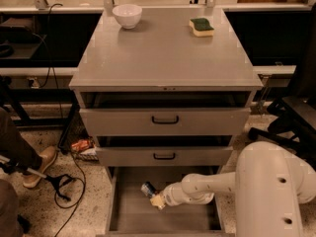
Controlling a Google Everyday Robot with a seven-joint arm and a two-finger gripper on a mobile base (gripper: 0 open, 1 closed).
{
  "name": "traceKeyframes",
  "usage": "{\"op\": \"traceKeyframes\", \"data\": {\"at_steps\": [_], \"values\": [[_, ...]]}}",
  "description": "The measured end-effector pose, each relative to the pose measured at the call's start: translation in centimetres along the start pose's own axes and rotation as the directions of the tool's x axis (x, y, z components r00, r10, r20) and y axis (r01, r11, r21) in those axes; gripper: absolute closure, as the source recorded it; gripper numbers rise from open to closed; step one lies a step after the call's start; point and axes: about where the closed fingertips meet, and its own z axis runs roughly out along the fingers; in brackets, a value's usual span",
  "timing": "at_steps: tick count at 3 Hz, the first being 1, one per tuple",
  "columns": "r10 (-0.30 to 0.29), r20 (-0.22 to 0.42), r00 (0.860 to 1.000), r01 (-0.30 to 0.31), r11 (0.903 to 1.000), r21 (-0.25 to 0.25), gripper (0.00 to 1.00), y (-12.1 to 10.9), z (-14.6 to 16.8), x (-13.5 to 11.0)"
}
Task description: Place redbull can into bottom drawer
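The bottom drawer (132, 217) is pulled out at the foot of the grey cabinet, its flat floor showing. The redbull can (147, 189), silver with blue, lies tilted inside the drawer near its back left part. My gripper (157, 200) reaches in from the right on the white arm, and its pale fingers are at the can's lower end. I cannot tell whether the can rests on the drawer floor or hangs just above it.
The two upper drawers (165, 120) with black handles stand slightly open above. A white bowl (127, 15) and a green-and-yellow sponge (201, 26) sit on the cabinet top. A person's foot (42, 164) and cables lie on the floor at left. The robot's white body (276, 191) fills the lower right.
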Motion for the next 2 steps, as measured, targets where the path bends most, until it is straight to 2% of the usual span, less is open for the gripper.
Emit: {"op": "traceKeyframes", "data": {"at_steps": [1, 2], "values": [[0.026, 0.012, 1.000, -0.026, 0.9990, 0.035, 1.00, -1.9, 4.0, 1.2], [0.044, 0.039, 0.998, -0.044, 0.9990, 0.009, 0.84, -2.7, 7.4, 1.4]]}}
